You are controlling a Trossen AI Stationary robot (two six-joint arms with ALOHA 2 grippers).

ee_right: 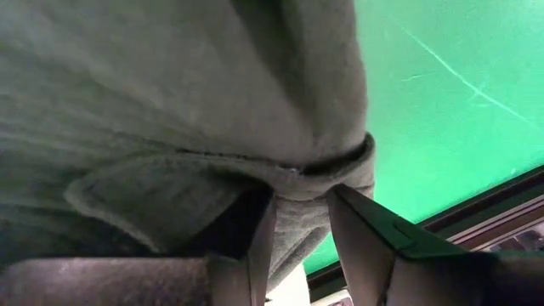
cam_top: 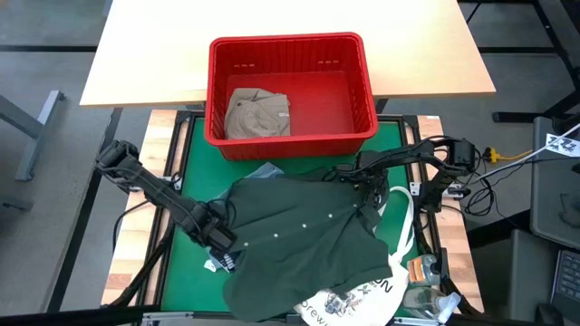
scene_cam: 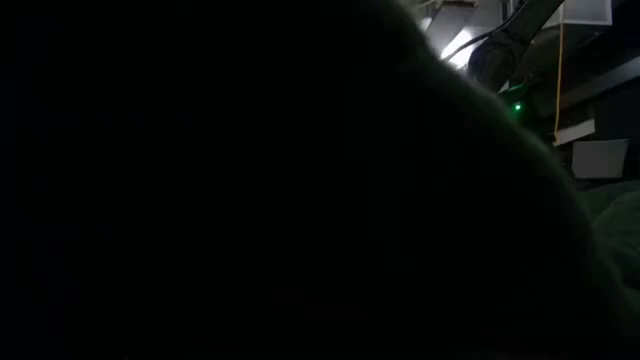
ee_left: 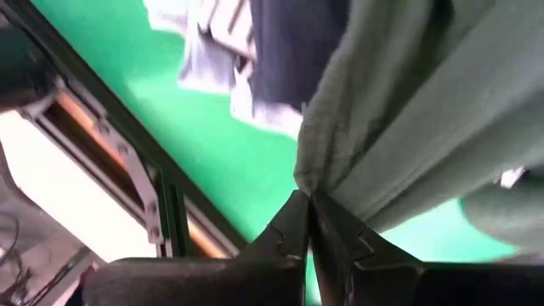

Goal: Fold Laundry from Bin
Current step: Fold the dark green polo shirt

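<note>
Dark green garment [cam_top: 304,240]: spread over the green mat [cam_top: 186,272], buttons showing down the front, covering most of the mat's middle; in the low view it blocks nearly the whole picture.
Left gripper [cam_top: 220,237]: at the garment's left edge, well above the mat; jaws pressed together, pinching a bunched fold of the green cloth [ee_left: 357,144] right at the fingertips.
Right gripper [cam_top: 367,187]: at the garment's upper right edge, just in front of the bin; jaws part way apart with a thick hem of the green cloth [ee_right: 297,183] clamped between them.
Bin [cam_top: 290,136]: red slotted basket at the far edge of the mat, against the light wooden table [cam_top: 163,54].
Khaki garment [cam_top: 258,113]: crumpled in the bin's left half; the right half shows bare red floor.
Light blue cloth [cam_top: 263,170]: small bit peeking out between the bin and the green garment's top edge; can't tell what garment it belongs to.
White tote bag [cam_top: 358,303]: under the green garment's near right corner, printed lettering partly visible, strap looping out on the right.
Cables [cam_top: 489,158]: right of the mat, beside the right arm's base.
</note>
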